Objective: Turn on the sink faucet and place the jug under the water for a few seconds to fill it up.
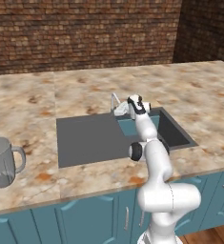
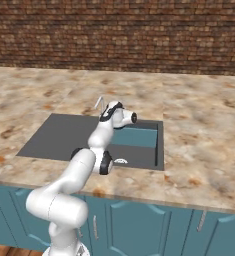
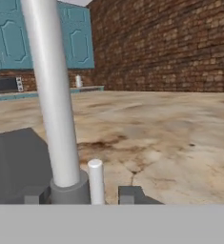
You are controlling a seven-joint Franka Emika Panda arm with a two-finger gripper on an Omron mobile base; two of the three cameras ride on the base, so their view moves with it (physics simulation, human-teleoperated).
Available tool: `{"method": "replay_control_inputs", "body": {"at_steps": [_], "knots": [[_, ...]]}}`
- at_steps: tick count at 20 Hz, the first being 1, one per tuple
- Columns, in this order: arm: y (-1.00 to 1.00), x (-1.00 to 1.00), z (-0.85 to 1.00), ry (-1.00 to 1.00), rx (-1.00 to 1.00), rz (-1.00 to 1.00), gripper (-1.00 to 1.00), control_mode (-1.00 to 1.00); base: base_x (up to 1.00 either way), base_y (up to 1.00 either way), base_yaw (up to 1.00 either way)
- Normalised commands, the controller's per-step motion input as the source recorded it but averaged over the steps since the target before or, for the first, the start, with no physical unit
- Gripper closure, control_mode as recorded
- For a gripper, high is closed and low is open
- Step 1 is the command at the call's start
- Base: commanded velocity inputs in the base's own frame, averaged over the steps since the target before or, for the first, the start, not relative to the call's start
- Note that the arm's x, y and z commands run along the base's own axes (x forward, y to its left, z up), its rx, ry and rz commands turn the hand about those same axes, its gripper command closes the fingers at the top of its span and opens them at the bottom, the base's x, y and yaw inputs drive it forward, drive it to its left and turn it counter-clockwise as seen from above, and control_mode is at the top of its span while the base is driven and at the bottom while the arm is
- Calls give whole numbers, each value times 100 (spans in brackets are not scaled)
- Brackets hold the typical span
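One faucet (image 3: 54,95) between gripper (image 3: 80,196) fingertips

Translucent grey glass look on the jug (image 1: 3,161), smooth with a faint sheen, left of the sink (image 1: 92,138). Matt dark grey basin floor there, teal inner walls flat and unpolished. Pale brushed-metal finish on the sink faucet (image 3: 51,95), smooth along its stem. Mottled beige-and-rust polished stone on the counter (image 1: 194,90) around the sink. Rough red-brown brick on the wall (image 2: 139,35) behind.
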Motion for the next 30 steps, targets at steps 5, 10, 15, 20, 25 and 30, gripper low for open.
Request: {"method": "replay_control_inputs", "body": {"at_steps": [5, 10, 15, 20, 25, 30], "knots": [[-50, 72, -17, 17, 3, -52, 100, -100, 0, 0, 0], [-58, 78, -24, 24, 8, -61, 100, -100, 0, 0, 0], [-67, 76, -31, 31, 13, -60, 100, -100, 0, 0, 0], [-63, 56, -26, 34, 16, -55, 100, -100, 0, 0, 0], [-52, 11, -18, 31, 14, -50, -100, -100, 0, 0, 0], [-62, -22, 1, 11, 14, -36, -100, -100, 0, 0, 0]]}}
